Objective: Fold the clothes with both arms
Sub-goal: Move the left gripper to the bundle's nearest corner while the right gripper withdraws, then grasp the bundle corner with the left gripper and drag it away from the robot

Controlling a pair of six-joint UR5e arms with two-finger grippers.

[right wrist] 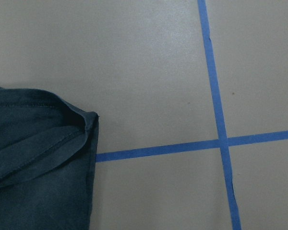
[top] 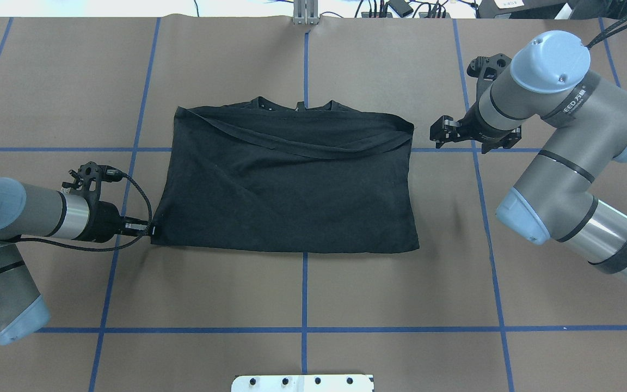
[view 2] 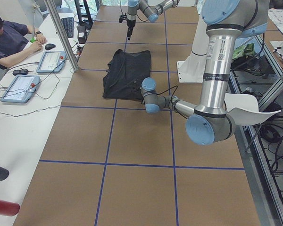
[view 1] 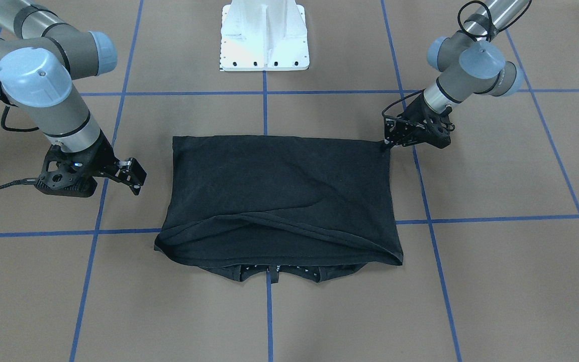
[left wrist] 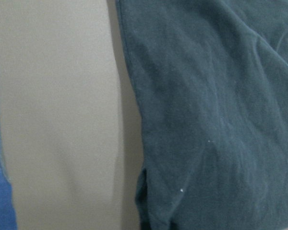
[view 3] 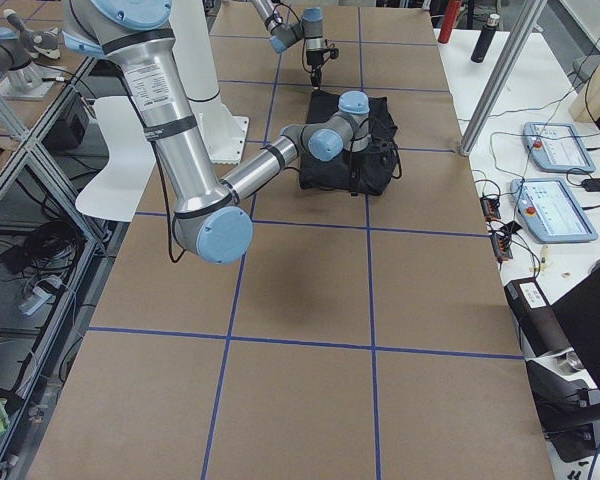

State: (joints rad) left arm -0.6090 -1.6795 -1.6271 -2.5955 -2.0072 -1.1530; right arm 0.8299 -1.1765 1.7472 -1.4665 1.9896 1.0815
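t-shirt: the black t-shirt (top: 292, 201) lies folded flat in the middle of the bench (top: 346, 288), collar edge away from the robot | left claw (top: 152, 230): low at the shirt's near corner, we see it closing on the cloth | right claw (top: 440, 130): we see it released, fingers apart, just beside the shirt's far corner, not touching

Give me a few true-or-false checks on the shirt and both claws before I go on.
1. The t-shirt lies folded on the table. True.
2. The right claw grips the shirt. False: it is open and clear of the shirt, beside its far corner.
3. The left claw is at the shirt's robot-side corner. True.
4. The chest graphic faces up. False: only plain black fabric shows on top.
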